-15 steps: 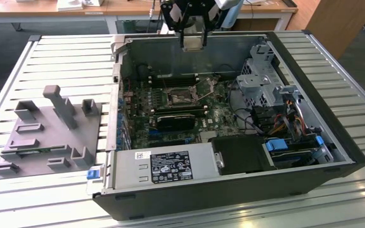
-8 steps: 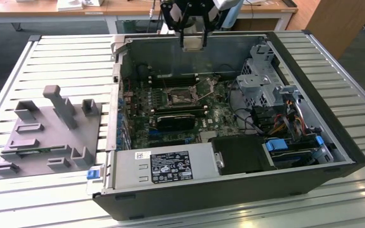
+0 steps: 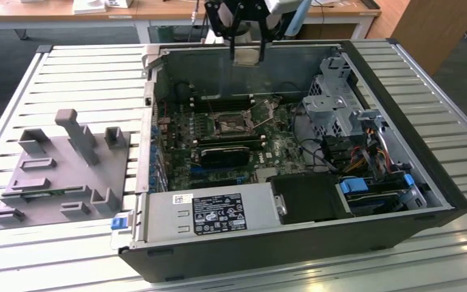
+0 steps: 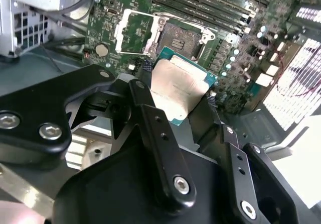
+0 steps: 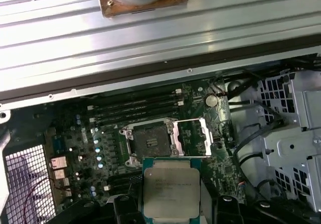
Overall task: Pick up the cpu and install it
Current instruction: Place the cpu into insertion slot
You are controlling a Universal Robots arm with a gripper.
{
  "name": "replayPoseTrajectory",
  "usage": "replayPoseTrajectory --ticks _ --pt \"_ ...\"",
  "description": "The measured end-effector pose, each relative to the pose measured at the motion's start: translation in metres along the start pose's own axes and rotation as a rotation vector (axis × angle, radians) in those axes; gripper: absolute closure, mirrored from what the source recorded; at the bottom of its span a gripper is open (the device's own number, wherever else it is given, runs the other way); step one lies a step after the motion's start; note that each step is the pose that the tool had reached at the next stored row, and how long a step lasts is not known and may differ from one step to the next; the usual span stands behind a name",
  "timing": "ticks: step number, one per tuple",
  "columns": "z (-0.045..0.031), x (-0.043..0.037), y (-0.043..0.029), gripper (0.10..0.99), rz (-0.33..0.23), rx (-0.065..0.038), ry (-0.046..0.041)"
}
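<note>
The gripper (image 4: 175,101) is clenched on the cpu (image 4: 176,86), its two black fingers (image 4: 153,133) pressing on opposite edges of the chip. In both wrist views the metal top plate faces the camera and the green rim shows around it. The cpu hangs over the motherboard (image 5: 100,133) inside the open case (image 3: 428,121), near the socket (image 5: 149,142) but not over it. The socket's load plate (image 5: 193,136) is flipped open beside it. In the exterior view the chip seems well above the board, though its height is hard to judge.

I judge the cpu light and stiff, with a smooth plate that could slip. Its underside contacts are likely delicate, so an edge grip like this one suits it. It should be kept level and squeezed only gently.
</note>
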State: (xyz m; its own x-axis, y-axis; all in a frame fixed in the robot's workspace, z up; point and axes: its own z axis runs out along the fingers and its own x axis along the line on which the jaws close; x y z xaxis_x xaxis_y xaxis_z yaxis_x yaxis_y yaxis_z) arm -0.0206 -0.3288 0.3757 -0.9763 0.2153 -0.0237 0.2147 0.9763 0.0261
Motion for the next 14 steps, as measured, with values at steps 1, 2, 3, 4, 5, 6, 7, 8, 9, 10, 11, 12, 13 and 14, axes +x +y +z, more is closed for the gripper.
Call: replayPoseTrajectory --ticks 1,2,3,4,5,6,7,8,9,10,11,12,13,14 --pt "0.0000 0.0000 0.0000 0.545 0.015 0.000 -0.0004" --pt "0.0000 0.0000 0.0000 0.545 0.030 0.001 -0.0008" --pt "0.0000 0.0000 0.0000 0.545 0.041 0.001 -0.0011" --pt "0.0000 0.0000 0.0000 0.545 0.052 0.001 -0.0013" --pt "0.0001 0.0000 0.0000 0.545 0.062 0.001 -0.0016" --pt "0.0001 0.0000 0.0000 0.545 0.073 0.002 -0.0019" --pt "0.0001 0.0000 0.0000 0.545 0.083 0.002 -0.0022" --pt "0.0001 0.0000 0.0000 0.545 0.092 0.002 -0.0024" --pt "0.0001 0.0000 0.0000 0.545 0.101 0.002 -0.0027" --pt "0.0001 0.0000 0.0000 0.545 0.109 0.003 -0.0029" --pt "0.0002 0.0000 0.0000 0.545 0.118 0.003 -0.0031" --pt "0.0002 0.0000 0.0000 0.545 0.126 0.003 -0.0033" --pt "0.0002 0.0000 0.0000 0.545 0.134 0.003 -0.0035" --pt "0.0002 0.0000 0.0000 0.545 0.141 0.003 -0.0037"
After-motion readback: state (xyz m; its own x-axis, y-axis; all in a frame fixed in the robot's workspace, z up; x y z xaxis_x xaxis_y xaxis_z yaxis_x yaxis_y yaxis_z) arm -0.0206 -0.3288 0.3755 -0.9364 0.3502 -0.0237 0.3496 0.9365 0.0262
